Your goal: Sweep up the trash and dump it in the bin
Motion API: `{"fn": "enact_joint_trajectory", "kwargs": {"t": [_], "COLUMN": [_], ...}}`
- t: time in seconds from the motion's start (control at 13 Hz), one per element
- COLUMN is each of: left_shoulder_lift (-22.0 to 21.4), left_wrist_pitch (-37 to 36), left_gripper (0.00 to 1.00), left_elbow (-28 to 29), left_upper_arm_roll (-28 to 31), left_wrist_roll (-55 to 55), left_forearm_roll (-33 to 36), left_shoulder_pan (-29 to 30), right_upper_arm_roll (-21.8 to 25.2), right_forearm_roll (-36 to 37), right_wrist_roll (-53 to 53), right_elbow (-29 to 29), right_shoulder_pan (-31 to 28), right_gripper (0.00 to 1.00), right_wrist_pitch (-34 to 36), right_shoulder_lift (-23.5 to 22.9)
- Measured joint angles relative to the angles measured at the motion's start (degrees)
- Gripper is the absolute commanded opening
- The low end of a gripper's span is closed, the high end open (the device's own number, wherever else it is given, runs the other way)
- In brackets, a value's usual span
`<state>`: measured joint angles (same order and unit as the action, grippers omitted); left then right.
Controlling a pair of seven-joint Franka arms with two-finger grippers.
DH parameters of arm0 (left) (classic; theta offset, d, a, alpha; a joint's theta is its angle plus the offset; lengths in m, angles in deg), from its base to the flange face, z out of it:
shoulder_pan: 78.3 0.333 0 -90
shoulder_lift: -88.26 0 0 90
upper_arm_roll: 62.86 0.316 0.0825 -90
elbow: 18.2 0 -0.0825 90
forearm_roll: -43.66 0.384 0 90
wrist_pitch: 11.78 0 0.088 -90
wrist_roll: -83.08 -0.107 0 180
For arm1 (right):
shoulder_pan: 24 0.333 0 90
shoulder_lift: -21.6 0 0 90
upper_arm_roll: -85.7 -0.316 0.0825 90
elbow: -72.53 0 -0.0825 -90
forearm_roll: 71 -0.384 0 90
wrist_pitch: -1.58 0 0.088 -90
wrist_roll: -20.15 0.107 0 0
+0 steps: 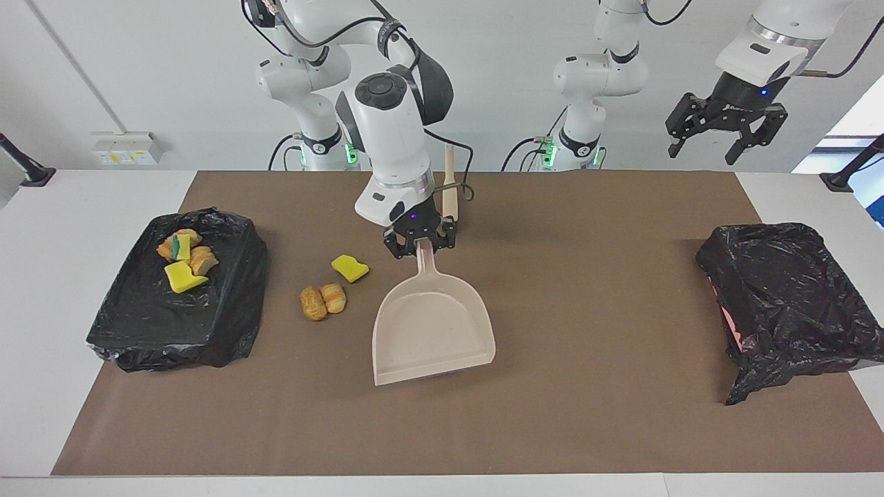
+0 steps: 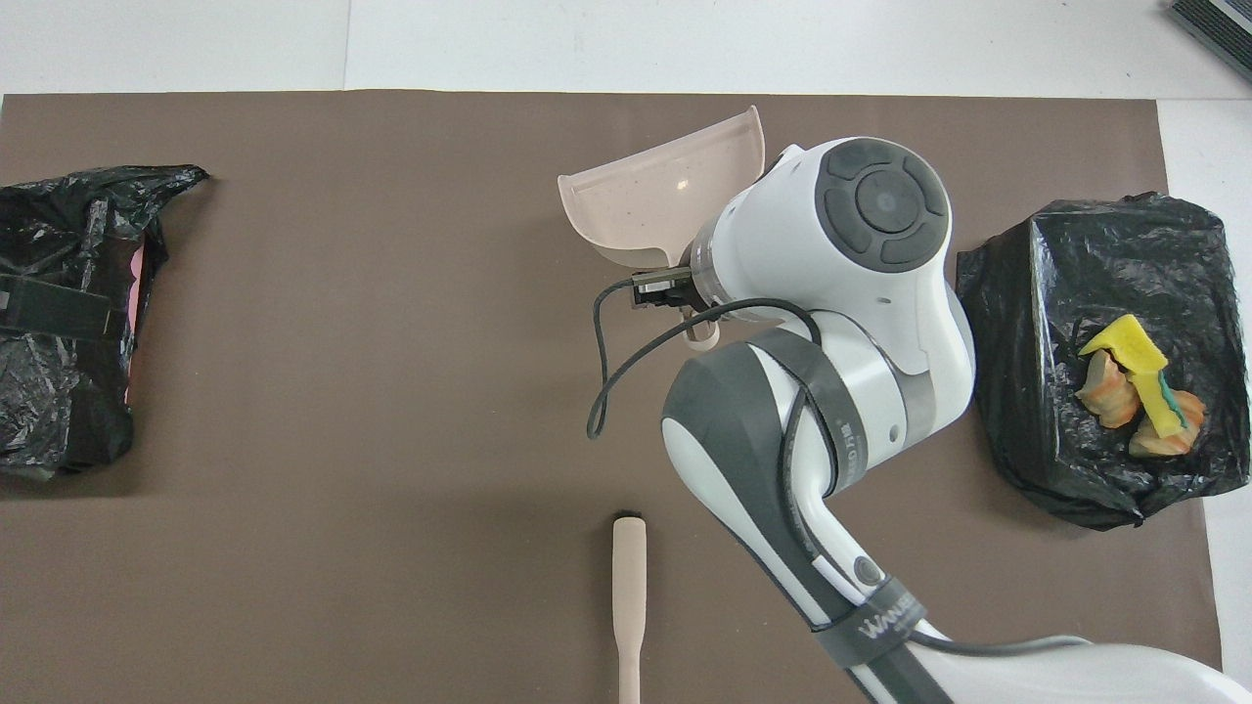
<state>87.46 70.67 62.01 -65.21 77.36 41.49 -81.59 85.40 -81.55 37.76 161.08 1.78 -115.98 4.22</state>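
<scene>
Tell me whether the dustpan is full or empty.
Empty. The dustpan, held by the right gripper, shows a bare tray; three trash scraps lie on the mat beside it.

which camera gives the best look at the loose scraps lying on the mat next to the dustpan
The facing view. It shows all three loose scraps: a yellow sponge piece and two orange-brown chunks beside the dustpan. In the overhead view the right arm covers that spot, so none of them show.
</scene>
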Motion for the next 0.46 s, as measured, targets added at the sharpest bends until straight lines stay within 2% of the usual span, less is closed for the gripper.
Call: {"fn": "enact_joint_trajectory", "kwargs": {"t": [0.15, 0.31, 0.46], "left_shoulder_lift": [0.0, 0.0, 0.0], "left_wrist_pitch": [0.0, 0.0, 0.0], "left_gripper": [1.0, 1.0, 1.0], "left_elbow": [0.0, 0.0, 0.01], "left_upper_arm_roll": [0.0, 0.0, 0.0], "left_wrist_roll": [0.0, 0.01, 0.01], "left_forearm_roll": [0.0, 0.0, 0.0], "left_shoulder_pan": [0.0, 0.0, 0.0], "right_upper_arm_roll": [0.06, -0.22, -0.45], "right_forearm_roll": [-2.52, -2.76, -2.77], "right_wrist_roll": [0.06, 0.74, 2.69], "right_elbow": [1.6, 5.81, 8.33], "right_shoulder_pan": [0.03, 0.28, 1.21], "right_gripper": [0.0, 0.0, 0.0], "right_wrist_pitch": [-2.73, -10.17, -13.95], "right_shoulder_lift": [-0.37, -1.24, -3.02]}}
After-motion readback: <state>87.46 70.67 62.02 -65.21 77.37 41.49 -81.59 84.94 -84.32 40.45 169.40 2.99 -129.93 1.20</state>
